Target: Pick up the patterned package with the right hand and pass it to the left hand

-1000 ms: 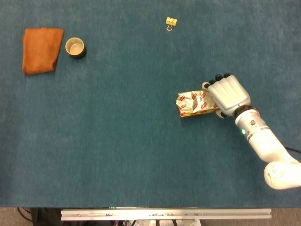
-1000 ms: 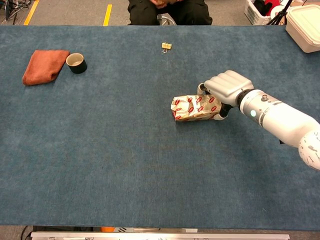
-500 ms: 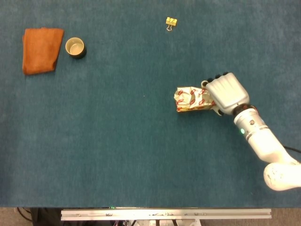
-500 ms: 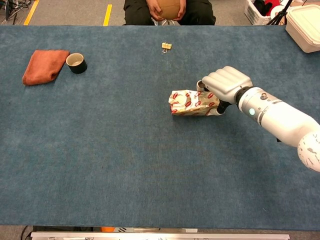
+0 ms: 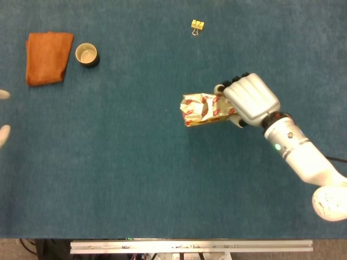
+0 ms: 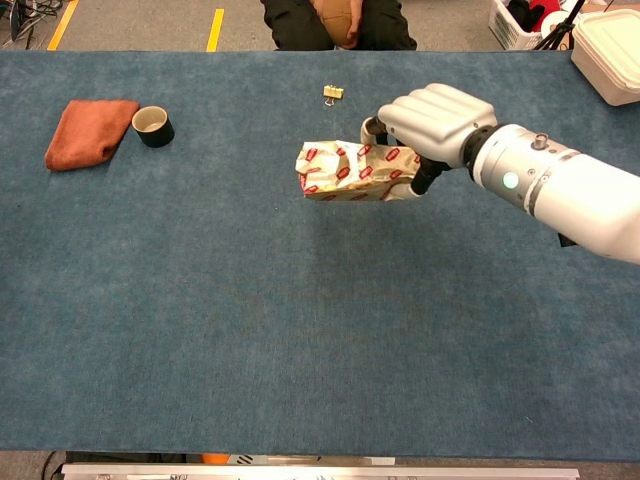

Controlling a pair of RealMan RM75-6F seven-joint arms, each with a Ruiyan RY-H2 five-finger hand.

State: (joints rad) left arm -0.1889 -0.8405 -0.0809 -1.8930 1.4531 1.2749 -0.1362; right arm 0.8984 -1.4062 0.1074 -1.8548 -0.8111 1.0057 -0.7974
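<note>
The patterned package [image 5: 201, 108] [image 6: 350, 170] is gold with red and white marks and hangs in the air above the blue table, right of centre. My right hand [image 5: 250, 99] [image 6: 432, 119] grips its right end, fingers on the far side, thumb on the near side. The package's left end sticks out free toward the left. Of my left hand, only pale fingertips [image 5: 4, 132] show at the far left edge of the head view; the chest view does not show it, and I cannot tell how its fingers stand.
An orange cloth [image 5: 47, 57] [image 6: 88, 131] and a small black cup [image 5: 86, 54] [image 6: 152, 125] lie at the far left. A yellow binder clip [image 5: 197, 25] [image 6: 333, 92] sits at the far middle. A white box [image 6: 610, 52] stands at the far right corner.
My right hand has lifted the package off the table and carried it left. Left fingertips have come into view at the head view's left edge.
</note>
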